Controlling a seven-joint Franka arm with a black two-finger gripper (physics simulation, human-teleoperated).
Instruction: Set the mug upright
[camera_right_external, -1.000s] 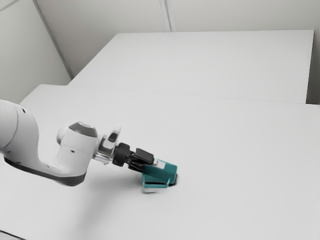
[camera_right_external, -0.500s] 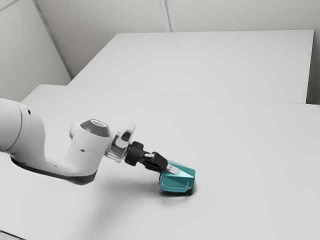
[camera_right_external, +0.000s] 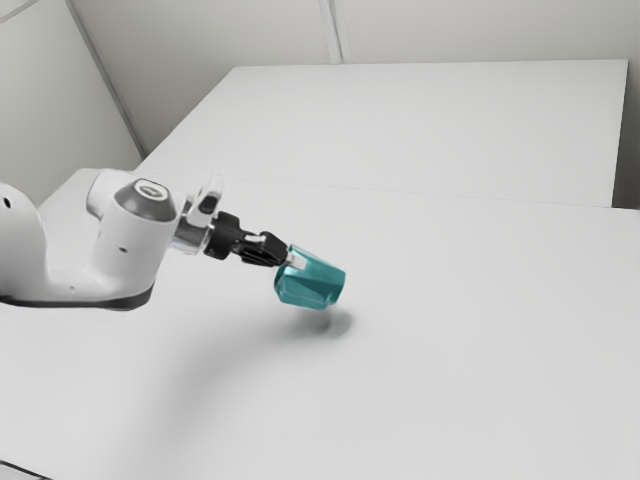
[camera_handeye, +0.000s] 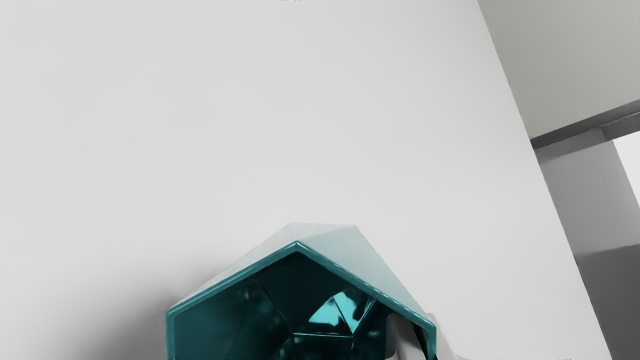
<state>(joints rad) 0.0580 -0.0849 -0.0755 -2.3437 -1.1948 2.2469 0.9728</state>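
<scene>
Teal mug (camera_right_external: 312, 284) hangs tilted above near table (camera_right_external: 480, 360); my gripper (camera_right_external: 294, 260) seems clamped on its rim (camera_handeye: 365, 286). I judge it light, stiff, slippery; rim suits gripping.

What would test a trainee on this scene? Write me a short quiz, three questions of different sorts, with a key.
1. Multiple choice. How do the fingers of the hand hold the mug?
a) Both are outside it, on opposite sides.
b) One is inside and one outside, with the mug's wall between them.
c) Both are inside it.

2. True or false. The mug is standing upright on the table.

3. Fill in the missing word. The mug's open end faces the ____.

Key: 1. b; 2. false; 3. hand
</scene>
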